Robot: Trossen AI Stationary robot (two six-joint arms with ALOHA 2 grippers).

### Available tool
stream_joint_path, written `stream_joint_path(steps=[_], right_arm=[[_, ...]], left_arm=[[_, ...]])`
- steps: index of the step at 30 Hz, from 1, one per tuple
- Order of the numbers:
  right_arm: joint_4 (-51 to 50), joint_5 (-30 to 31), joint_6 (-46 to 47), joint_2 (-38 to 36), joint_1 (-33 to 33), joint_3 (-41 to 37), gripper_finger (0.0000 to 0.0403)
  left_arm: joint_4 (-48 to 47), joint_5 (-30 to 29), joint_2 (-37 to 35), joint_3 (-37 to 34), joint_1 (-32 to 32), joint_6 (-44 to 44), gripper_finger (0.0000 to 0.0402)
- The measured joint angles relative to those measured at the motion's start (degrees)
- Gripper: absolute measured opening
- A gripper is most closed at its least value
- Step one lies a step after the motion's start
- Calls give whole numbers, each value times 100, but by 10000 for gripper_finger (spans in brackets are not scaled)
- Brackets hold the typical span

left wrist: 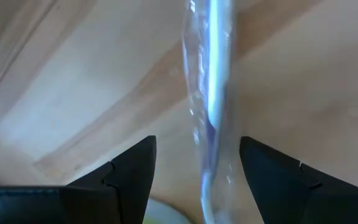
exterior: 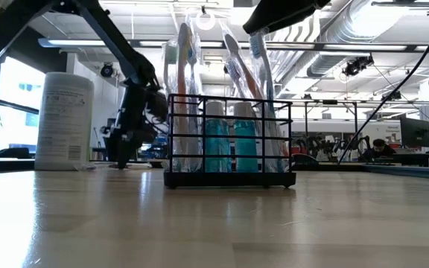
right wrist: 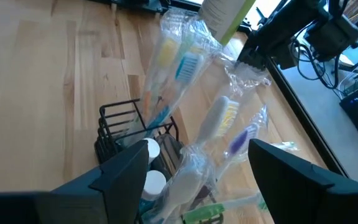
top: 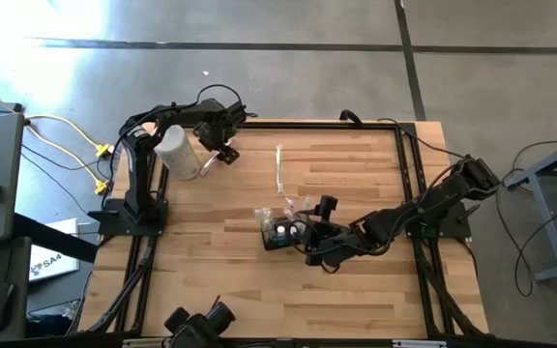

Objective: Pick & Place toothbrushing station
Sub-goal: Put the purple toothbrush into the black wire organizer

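Toothbrushes in clear plastic wrappers (right wrist: 185, 68) lean out of the toothbrushing station (exterior: 229, 141), a black wire holder that stands upright on the wooden table (exterior: 214, 223) and serves here as the landmark. Nearest the low camera, the station sits alone on bare wood; inside it two teal tubes with white caps (exterior: 232, 138) stand side by side among the wrapped brushes. From above, the station (top: 280, 230) lies near the middle of the table, slightly toward the right arm.

Right beside the station and touching nothing that shows, the right gripper (top: 314, 232) hovers with its fingers (right wrist: 123, 171) spread apart; the wrist view looks between them down onto the holder's rim (right wrist: 135, 118) and the white caps. That arm stretches back from the station to the table's right edge.

Farther off, beyond the station, a single wrapped toothbrush (top: 278, 169) lies flat on the wood, well apart from the holder.

Farthest from the station, at the back left corner, a tall white canister (top: 177, 153) stands upright. Just beside it the left gripper (top: 222, 153) points down at the table, fingers (left wrist: 135, 168) apart, with a clear wrapped item (left wrist: 213, 99) showing between them, not clamped.
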Motion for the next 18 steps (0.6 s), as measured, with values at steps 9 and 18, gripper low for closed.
stream_joint_path(steps=[9,18], right_arm=[[-61,8,14,0,0,0,270],[-157,14,16,0,0,0,270]], left_arm=[[-64,91,221,20,-83,37,227],[-259,282,249,6,-123,33,138]])
